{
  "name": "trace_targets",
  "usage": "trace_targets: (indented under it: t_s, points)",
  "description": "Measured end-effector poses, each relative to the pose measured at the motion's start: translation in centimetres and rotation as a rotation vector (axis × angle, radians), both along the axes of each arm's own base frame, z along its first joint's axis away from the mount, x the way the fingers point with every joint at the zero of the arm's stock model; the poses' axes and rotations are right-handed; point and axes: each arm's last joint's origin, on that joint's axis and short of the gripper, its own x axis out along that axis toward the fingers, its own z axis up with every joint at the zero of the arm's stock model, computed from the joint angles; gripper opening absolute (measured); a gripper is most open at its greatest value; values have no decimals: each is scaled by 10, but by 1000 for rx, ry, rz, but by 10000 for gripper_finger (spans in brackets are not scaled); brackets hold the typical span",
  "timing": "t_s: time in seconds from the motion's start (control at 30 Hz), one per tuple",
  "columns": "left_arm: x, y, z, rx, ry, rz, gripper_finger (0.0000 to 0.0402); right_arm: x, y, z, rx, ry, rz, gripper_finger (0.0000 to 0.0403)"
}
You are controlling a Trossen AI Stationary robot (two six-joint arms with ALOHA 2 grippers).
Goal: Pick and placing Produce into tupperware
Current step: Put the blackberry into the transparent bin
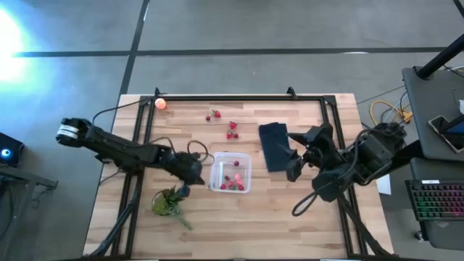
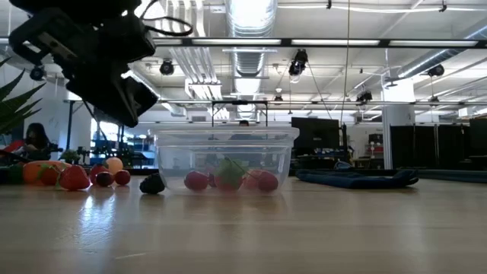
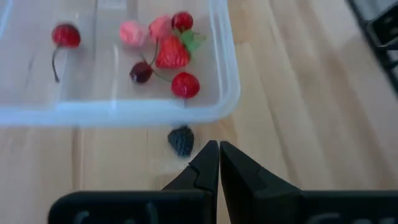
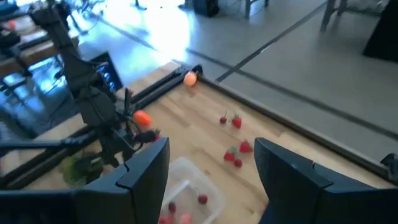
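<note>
The tupperware sits mid-counter, roughly square, with no clear long axis, its sides square to the counter edges; several red berries lie inside. More berries lie beyond it, a peach-orange ball at the far left corner. The left claw, shut and empty, reaches in low beside the box, by a dark berry. The right claw hangs half open, empty, over the navy cloth.

dark navy cloth and green leafy bunch on wooden table
</note>
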Motion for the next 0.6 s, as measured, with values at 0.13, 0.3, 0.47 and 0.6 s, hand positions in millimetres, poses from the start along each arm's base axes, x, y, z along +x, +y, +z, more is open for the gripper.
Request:
trace_targets:
  t_s: [0.13,0.3,0.47,0.6]
  points:
    - [7,-17,-7,62,45,56,0,-8,0,4,9,6,38,226]
    - [8,-30,-16,78,87,160,0,-14,-2,8,3,5,57,226]
    - [7,-34,-16,-75,143,114,0,-17,-5,10,-14,-3,51,226]
    - [5,-34,-11,-87,130,111,0,-17,-5,10,-23,-12,40,226]
